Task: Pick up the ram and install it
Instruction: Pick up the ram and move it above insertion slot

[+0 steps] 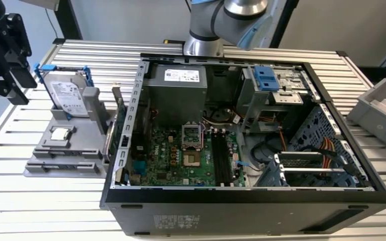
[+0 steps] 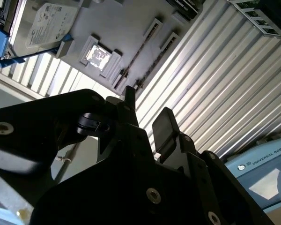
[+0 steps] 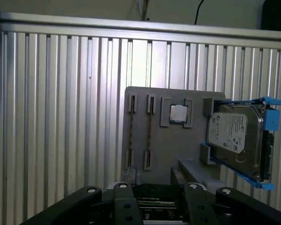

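First wrist view shows the ram standing on edge in a narrow slot of the grey holder, along the side of the holder farthest from the drive. A second stick of the same kind stands just beside it. The chip lies on the holder between the sticks and the drive. In the exterior view the open case stands just beside the holder, on the exterior view's right.

The step in hand looks like the approach for the pick. The stick is thin and has a close neighbour, so the claw should probably be squared to the holder first, with its fingers set across the stick's flat faces rather than along its length. A straight descent over the middle of the stick would keep clear of the end clips. It would also stop one finger nudging the second stick. A grip low enough to hold the board firmly, without pinching its chips hard, seems wise, and so does a lift straight up out of the slot so nothing binds.

In the second wrist view the claw stands spread, with a plain gap between its two fingers and nothing in that gap. It holds nothing and touches nothing, hanging well apart from the holder and the ram.
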Robot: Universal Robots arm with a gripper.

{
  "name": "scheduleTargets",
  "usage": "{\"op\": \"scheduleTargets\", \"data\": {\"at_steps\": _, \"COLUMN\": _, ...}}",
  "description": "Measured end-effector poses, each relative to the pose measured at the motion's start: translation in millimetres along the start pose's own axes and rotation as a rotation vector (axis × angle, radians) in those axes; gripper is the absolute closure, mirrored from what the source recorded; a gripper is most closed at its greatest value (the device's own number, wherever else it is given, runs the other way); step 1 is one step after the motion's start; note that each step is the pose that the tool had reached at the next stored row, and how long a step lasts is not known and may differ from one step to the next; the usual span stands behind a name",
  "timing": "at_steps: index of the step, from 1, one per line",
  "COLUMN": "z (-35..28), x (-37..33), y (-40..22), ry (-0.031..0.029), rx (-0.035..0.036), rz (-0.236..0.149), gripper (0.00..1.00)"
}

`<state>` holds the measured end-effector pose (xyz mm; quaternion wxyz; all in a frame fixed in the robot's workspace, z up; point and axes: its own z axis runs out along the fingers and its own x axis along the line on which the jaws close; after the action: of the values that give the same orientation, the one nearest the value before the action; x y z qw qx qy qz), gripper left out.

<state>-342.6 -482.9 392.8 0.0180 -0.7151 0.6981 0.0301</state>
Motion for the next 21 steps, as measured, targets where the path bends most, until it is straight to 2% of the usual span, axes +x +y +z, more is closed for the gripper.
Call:
{"op": "scheduleTargets", "data": {"at_steps": 7, "z": 1.8, "x": 0.1, "y": 0.0, "ry": 0.0001, "rx": 0.0000, "rz": 0.000, "gripper": 0.00}}
{"op": "scheduleTargets", "data": {"at_steps": 21, "z": 13.3, "x": 0.7, "y": -0.2, "ry": 0.0001, "rx": -0.0001, "rz": 0.000, "gripper": 0.00}}
